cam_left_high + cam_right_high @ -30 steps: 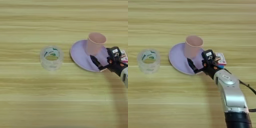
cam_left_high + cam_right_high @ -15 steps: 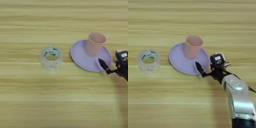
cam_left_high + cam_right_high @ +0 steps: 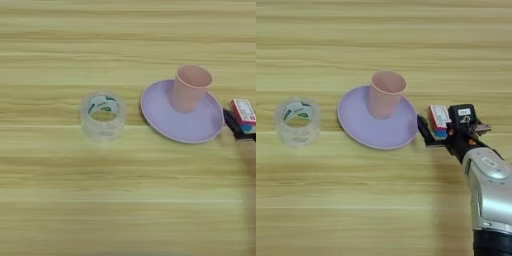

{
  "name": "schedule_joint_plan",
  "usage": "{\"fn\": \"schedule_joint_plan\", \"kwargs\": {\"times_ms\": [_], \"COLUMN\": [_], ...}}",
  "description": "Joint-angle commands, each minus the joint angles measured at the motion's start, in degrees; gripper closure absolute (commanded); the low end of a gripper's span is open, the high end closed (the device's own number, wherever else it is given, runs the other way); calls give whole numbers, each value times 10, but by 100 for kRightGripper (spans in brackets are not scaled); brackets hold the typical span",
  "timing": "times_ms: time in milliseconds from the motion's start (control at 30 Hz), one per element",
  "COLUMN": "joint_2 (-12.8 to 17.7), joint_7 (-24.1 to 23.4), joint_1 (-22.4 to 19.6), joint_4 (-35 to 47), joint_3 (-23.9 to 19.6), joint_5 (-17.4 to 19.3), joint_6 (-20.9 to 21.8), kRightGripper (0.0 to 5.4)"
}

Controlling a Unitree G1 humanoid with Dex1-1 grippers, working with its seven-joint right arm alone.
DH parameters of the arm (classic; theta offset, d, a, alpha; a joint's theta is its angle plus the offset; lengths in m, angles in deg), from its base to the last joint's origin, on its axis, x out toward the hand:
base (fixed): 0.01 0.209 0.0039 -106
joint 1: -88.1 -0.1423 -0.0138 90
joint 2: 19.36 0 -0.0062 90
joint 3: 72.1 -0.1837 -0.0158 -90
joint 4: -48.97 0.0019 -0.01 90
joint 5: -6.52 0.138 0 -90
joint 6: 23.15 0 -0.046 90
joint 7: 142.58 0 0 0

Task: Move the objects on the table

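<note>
On the wooden tabletop [image 3: 381, 210], the pink cup [image 3: 386, 94] stands upright on the lilac plate [image 3: 363, 127]. Just right of the plate, the right tool [image 3: 442, 126] has the red-and-white box [image 3: 438, 119] between its open fingers. A clear tape roll [image 3: 298, 121] sits well left.

Cut off at the left eye view's right edge: gripper [image 3: 442, 131]. Hidden behind the red-and-white box [image 3: 438, 119]: part of the black fingers [image 3: 424, 131]. Unreadable: box print, tape roll [image 3: 103, 114] label.
</note>
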Motion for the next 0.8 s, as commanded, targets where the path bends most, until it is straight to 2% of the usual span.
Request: {"fn": "schedule_joint_plan", "kwargs": {"times_ms": [33,600,800], "joint_2": [28,39,40], "joint_7": [-21,-44,-46], "joint_1": [-43,-84,-91], "joint_4": [-6,-133,-154], "joint_3": [-12,-10,-7], "joint_5": [-5,-8,-6], "joint_6": [38,96,110], "kRightGripper": [6,6,6]}}
